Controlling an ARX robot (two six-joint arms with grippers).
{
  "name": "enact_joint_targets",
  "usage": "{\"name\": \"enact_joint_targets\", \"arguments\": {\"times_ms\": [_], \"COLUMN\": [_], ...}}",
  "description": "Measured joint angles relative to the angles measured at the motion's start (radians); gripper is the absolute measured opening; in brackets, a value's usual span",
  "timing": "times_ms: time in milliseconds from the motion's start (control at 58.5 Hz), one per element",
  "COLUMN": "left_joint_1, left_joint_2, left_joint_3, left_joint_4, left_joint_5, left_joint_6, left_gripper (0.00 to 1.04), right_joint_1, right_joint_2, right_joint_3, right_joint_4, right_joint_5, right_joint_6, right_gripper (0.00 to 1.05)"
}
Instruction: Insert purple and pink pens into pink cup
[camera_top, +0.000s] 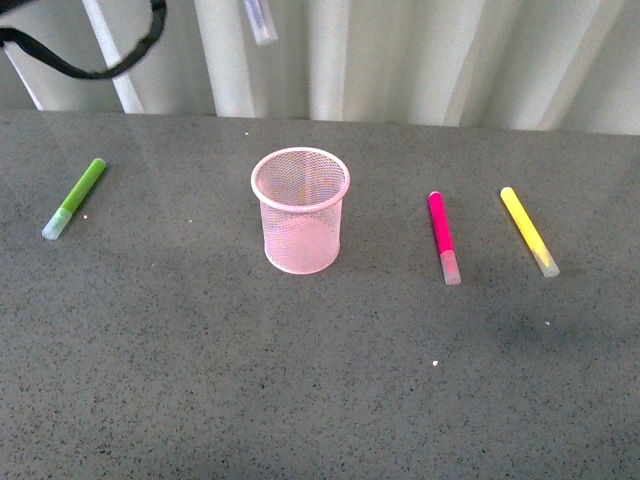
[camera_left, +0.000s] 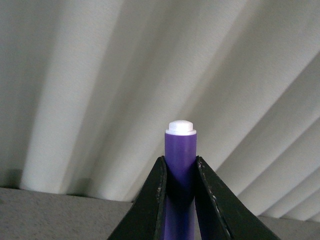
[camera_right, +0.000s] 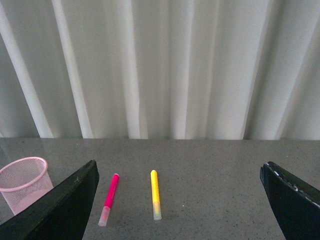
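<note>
The pink cup (camera_top: 300, 225) stands upright in the middle of the grey table, and I see nothing inside it. The pink pen (camera_top: 441, 232) lies flat to its right, cap toward me. My left gripper (camera_left: 180, 160) is shut on the purple pen (camera_left: 180, 147), which points up between the black fingers. In the front view only that pen's pale tip (camera_top: 259, 20) shows at the top edge, above and behind the cup. My right gripper (camera_right: 179, 165) is open and holds nothing, raised over the table, with the pink pen (camera_right: 111, 192) and the cup (camera_right: 22, 182) beyond it.
A yellow marker (camera_top: 527, 230) lies right of the pink pen. A lime green marker (camera_top: 77, 196) lies at the far left. A black cable (camera_top: 90, 68) hangs at the top left. White curtains (camera_top: 400, 60) close the back of the table.
</note>
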Motion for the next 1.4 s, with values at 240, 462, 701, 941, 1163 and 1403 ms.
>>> {"name": "enact_joint_targets", "arguments": {"times_ms": [240,462,701,941,1163,1403], "left_joint_1": [-0.063,-0.073,-0.061,-0.032,0.002,0.006], "left_joint_2": [0.087,0.213,0.325,0.369,0.38,0.38], "left_joint_3": [-0.058,-0.071,-0.002,0.012,0.012,0.011], "left_joint_4": [0.123,0.22,0.245,0.277,0.285,0.285], "left_joint_5": [-0.047,-0.079,-0.075,-0.052,-0.036,-0.033], "left_joint_6": [-0.059,-0.122,-0.13,-0.131,-0.131,-0.132], "left_gripper": [0.13,0.13,0.13,0.13,0.13,0.13], "right_joint_1": [0.0,0.0,0.0,0.0,0.0,0.0], "right_joint_2": [0.0,0.0,0.0,0.0,0.0,0.0], "right_joint_3": [0.0,0.0,0.0,0.0,0.0,0.0], "right_joint_4": [0.0,0.0,0.0,0.0,0.0,0.0], "right_joint_5": [0.0,0.0,0.0,0.0,0.0,0.0], "right_joint_6": [0.0,0.0,0.0,0.0,0.0,0.0], "right_gripper": [0.98,0.98,0.98,0.98,0.98,0.98]}}
